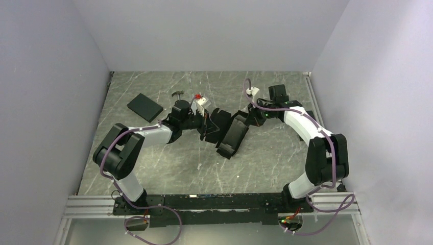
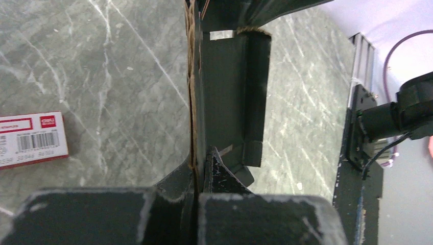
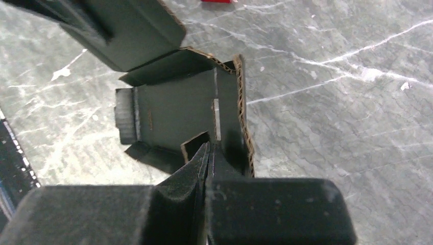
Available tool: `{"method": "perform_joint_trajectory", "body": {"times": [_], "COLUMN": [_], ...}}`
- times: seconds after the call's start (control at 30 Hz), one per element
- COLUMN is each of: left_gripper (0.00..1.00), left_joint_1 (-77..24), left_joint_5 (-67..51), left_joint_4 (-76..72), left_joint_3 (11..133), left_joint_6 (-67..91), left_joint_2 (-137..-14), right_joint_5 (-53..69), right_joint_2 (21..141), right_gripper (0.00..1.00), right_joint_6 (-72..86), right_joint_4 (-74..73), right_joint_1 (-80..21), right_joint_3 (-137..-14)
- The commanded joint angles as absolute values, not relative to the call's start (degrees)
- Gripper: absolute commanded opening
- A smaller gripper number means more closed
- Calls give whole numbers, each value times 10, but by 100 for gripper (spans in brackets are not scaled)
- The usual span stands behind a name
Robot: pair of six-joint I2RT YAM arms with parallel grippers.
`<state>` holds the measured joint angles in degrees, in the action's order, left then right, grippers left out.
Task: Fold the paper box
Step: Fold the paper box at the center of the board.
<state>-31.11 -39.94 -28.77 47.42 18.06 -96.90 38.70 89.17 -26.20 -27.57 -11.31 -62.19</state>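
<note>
**Surroundings.** The grey marbled table (image 1: 168, 168) is closed in by pale walls (image 1: 51, 76). A plain flat black slab (image 1: 145, 107) lies at the far left, close beside the left arm. A small dark hammer (image 1: 177, 94) sits beyond the left wrist. Next to it is a small white and red item (image 1: 201, 100).

In the left wrist view, a red-and-white carton (image 2: 33, 139) with a barcode label lies flat on the table. It is left of the fingers and apart from the cardboard. I cannot tell whether it is the same item seen from above. An aluminium frame rail (image 1: 204, 200) runs along the near edge under the arm bases.

**Task object.** The paper box (image 1: 232, 133) is mid-table, between the two wrists. It is partly folded, with its panels at angles. One long panel slants toward the near side. I cannot tell whether its lower end touches the table.

**Left gripper** (image 1: 204, 125). It is on the box's left side. In its wrist view the fingers (image 2: 224, 176) are pinched together on the raw corrugated edge of an upright panel. The panel rises straight away from the fingertips, and a side flap folds off to the right.

**Right gripper** (image 1: 248, 118). It is at the box's far right end. In its wrist view the fingers (image 3: 196, 168) are pressed tight on a thin wall beside a notched cut-out. The rest of the box spreads away beyond the tips, and a rounded flap hangs over the upper left.
</note>
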Motion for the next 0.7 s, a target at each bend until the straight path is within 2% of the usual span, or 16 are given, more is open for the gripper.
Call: {"method": "perform_joint_trajectory", "body": {"times": [0.0, 0.1, 0.23, 0.27, 0.4, 0.53, 0.67], "left_gripper": [0, 0, 0, 0, 0, 0, 0], "left_joint_1": [-314, -314, -318, -319, -324, -328, -330], "left_joint_5": [-385, -377, -369, -366, -358, -355, -352], "left_joint_4": [-230, -199, -165, -159, -145, -137, -134], "left_joint_3": [512, 527, 545, 549, 556, 559, 560], "left_joint_6": [105, 75, 43, 36, 21, 15, 13], "left_joint_2": [-965, -965, -964, -964, -961, -956, -954], "right_joint_5": [490, 541, 558, 560, 582, 611, 599], "right_joint_2": [845, 834, 839, 847, 908, 948, 949], "right_gripper": [1, 5, 14, 22, 38, 45, 46], "right_joint_6": [-304, -323, -320, -315, -309, -300, -320], "right_joint_4": [-307, -327, -323, -319, -351, -373, -392], "right_joint_1": [-83, -47, -12, -5, -3, -3, -9], "right_joint_3": [-654, -664, -675, -682, -731, -751, -739]}}
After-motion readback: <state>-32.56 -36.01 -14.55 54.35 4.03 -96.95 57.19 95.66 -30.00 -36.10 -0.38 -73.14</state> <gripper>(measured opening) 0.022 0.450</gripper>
